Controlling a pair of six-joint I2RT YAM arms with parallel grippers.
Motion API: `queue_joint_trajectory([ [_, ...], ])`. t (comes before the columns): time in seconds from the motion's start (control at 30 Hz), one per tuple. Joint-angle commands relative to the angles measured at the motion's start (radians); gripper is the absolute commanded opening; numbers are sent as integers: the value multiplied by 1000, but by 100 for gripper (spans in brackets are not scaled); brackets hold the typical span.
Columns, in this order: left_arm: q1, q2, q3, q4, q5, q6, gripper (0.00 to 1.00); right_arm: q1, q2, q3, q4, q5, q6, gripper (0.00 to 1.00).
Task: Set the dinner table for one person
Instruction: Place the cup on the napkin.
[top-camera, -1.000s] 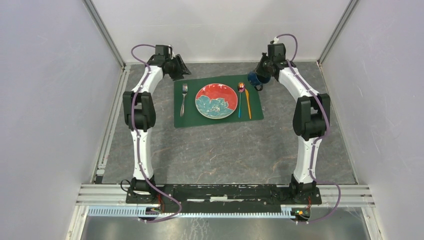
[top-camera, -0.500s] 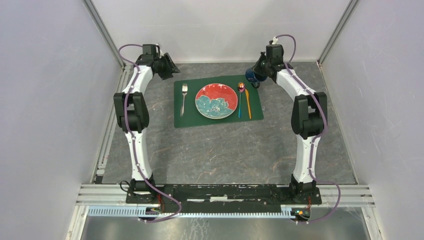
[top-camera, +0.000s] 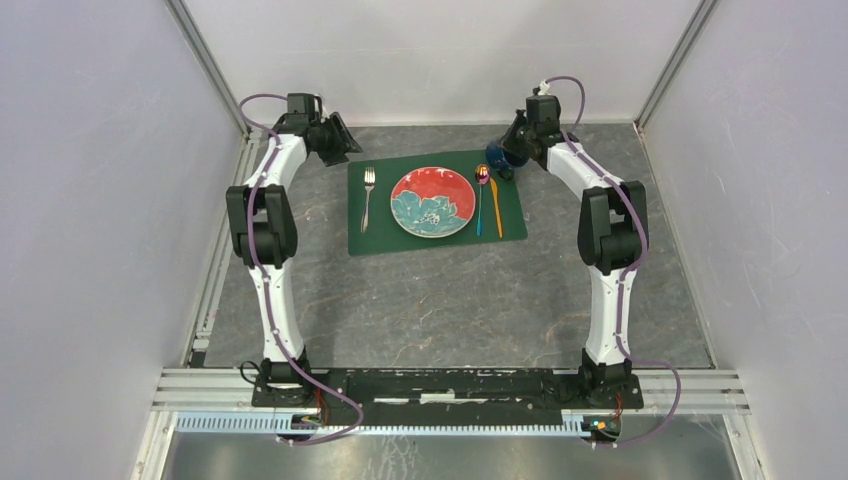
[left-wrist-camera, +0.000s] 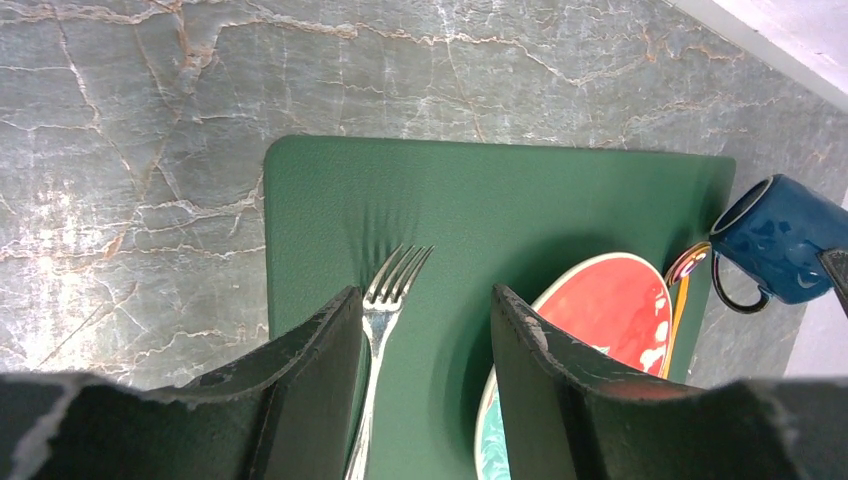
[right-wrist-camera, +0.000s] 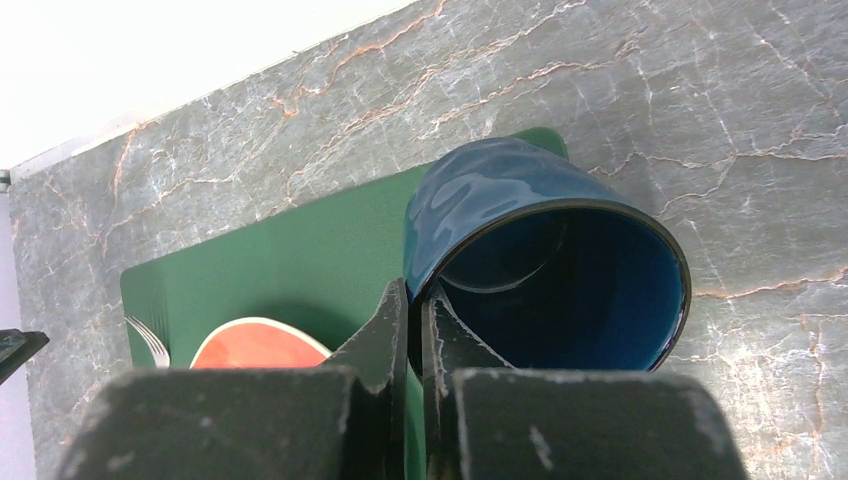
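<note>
On the dark grey stone-look dinner table (top-camera: 450, 300) lies a green placemat (top-camera: 437, 203). On it are a silver fork (top-camera: 368, 195), a red and teal plate (top-camera: 432, 201), a spoon with an iridescent bowl and blue handle (top-camera: 481, 195) and an orange knife (top-camera: 496, 205). My right gripper (right-wrist-camera: 415, 300) is shut on the rim of a blue mug (right-wrist-camera: 540, 260), held tilted over the mat's far right corner; the mug also shows from above (top-camera: 498, 155). My left gripper (left-wrist-camera: 425, 305) is open and empty above the mat's far left corner, just beyond the fork (left-wrist-camera: 385, 300).
White walls with metal corner posts (top-camera: 210, 70) close in the table on three sides. The arm bases stand on a metal rail (top-camera: 440, 385) at the near edge. Bare stone tabletop stretches between the mat and the rail.
My right gripper has lowered the blue mug a little at the mat's far right corner. My left arm has moved a little to the left.
</note>
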Motion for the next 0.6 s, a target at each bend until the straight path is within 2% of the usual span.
queue_joint_trajectory([
  [0.0,-1,-71,-8,34,23,70,57,6,-13,4,94,3,-12,0],
  [0.57,52,-117,-94,82,24,64,57,7,0,-20,88,-16,-17,0],
])
